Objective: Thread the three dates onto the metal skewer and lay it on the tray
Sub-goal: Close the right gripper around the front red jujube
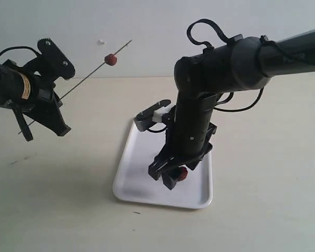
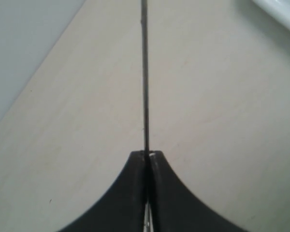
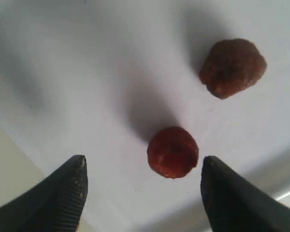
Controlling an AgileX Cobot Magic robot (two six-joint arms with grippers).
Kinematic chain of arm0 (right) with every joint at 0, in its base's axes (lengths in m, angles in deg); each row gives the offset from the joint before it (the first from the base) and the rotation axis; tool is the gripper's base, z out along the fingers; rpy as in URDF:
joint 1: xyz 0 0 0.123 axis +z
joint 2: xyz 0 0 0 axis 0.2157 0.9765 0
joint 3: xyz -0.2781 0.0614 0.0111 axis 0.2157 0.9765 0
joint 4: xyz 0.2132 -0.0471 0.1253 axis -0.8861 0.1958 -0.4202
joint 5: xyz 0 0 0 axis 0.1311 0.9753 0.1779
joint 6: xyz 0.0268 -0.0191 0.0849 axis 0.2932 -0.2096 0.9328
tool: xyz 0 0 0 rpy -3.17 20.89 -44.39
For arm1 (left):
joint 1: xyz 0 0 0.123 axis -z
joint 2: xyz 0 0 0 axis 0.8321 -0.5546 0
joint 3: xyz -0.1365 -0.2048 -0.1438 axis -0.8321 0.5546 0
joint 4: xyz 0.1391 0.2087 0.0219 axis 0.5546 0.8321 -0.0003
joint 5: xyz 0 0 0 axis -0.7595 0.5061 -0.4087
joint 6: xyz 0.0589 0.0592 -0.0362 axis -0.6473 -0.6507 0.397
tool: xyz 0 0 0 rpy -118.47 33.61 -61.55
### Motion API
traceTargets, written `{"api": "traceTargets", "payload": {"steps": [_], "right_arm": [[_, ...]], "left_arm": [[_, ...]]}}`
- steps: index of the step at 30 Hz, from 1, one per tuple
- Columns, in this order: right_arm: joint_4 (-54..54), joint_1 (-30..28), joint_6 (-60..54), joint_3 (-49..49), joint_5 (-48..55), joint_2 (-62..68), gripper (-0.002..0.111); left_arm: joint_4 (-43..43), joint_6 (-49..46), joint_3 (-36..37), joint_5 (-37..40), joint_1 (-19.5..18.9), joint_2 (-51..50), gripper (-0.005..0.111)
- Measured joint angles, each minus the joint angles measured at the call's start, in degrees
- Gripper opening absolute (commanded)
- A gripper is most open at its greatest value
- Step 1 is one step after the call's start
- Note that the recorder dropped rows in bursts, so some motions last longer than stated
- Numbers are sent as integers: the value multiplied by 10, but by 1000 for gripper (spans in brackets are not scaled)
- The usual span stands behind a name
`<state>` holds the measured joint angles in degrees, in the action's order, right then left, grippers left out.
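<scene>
My left gripper [image 1: 51, 107] is shut on the metal skewer [image 1: 86, 77], which slants up to the right above the table. One red date [image 1: 111, 59] sits threaded near its far end. In the left wrist view the skewer [image 2: 145, 77] runs straight out from the closed fingertips of the left gripper [image 2: 147, 154]. My right gripper [image 1: 173, 176] hangs low over the white tray [image 1: 142, 178], open. A red date [image 3: 173, 152] lies on the tray just ahead of the gap between the fingers [image 3: 70, 191] of the right gripper [image 3: 143, 164]. A browner date [image 3: 232, 67] lies farther off.
The tray [image 3: 87, 72] rests on a pale wooden table [image 1: 262, 173] with a white wall behind. A corner of the tray [image 2: 280, 12] shows in the left wrist view. The right arm's body hides the tray's middle in the exterior view.
</scene>
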<state>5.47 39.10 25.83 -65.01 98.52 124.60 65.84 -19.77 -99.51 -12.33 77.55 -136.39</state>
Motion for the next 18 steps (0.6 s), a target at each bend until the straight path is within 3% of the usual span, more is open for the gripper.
{"api": "traceTargets", "payload": {"steps": [18], "right_arm": [[-1,0,13,22,-38,0,64]], "left_arm": [[-22,-3,0,-1,0,0,0]]}}
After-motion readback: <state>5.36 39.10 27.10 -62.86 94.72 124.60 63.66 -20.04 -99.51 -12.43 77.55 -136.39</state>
